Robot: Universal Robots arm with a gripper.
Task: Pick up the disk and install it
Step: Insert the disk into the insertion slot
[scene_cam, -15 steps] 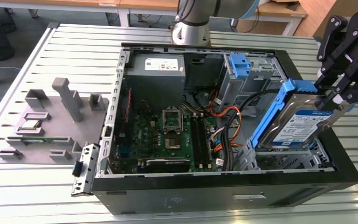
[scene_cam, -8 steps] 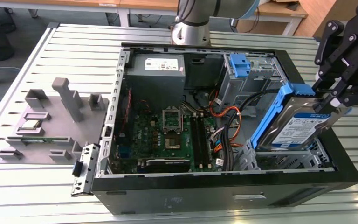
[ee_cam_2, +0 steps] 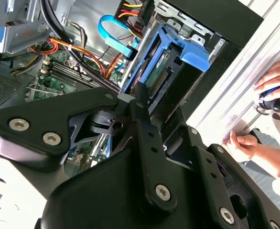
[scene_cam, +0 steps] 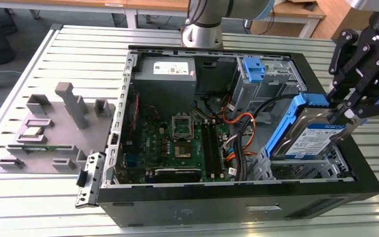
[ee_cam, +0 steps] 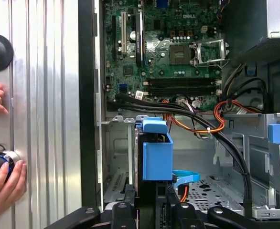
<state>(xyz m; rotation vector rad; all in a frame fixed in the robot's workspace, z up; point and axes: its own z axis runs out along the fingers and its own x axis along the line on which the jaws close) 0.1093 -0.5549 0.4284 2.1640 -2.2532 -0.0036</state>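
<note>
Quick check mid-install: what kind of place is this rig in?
Probably a robotics lab or workshop: a slotted aluminium table carries an open computer case, wooden desks stand behind it, and the claw holds the disk at that case.

The disk [scene_cam: 313, 140] has a dull silver metal body and a smooth, paper-like label, framed in glossy blue plastic. The tool [scene_cam: 346, 116], at the exterior view's right, looks matt black, perhaps anodised metal. The desk [scene_cam: 77, 54] is ribbed, satin-bright aluminium, and the computer case [scene_cam: 242, 210] is matt black.
</note>
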